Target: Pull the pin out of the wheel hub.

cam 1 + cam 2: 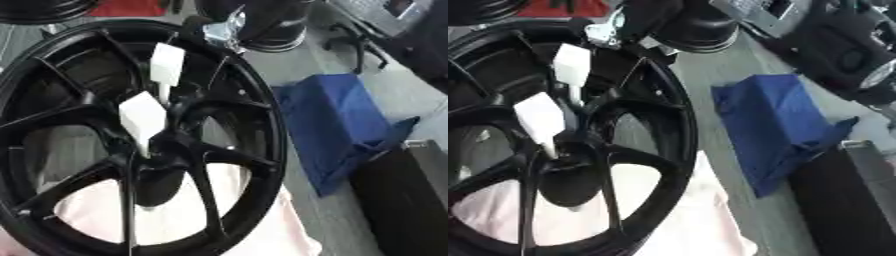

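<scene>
At the centre of the black wheel hub [140,150] we are looking at two white-headed pins [143,119] standing in the bolt holes, one near the middle and another [166,65] just above it toward the rim. We are seeing a black and silver arm part [223,30] near the upper rim, but cannot tell how either hand is set. We are judging it best to pinch one white head and draw straight along the pin's axis, clear of the spokes; a blue cloth [341,125] is lying beside the wheel
</scene>
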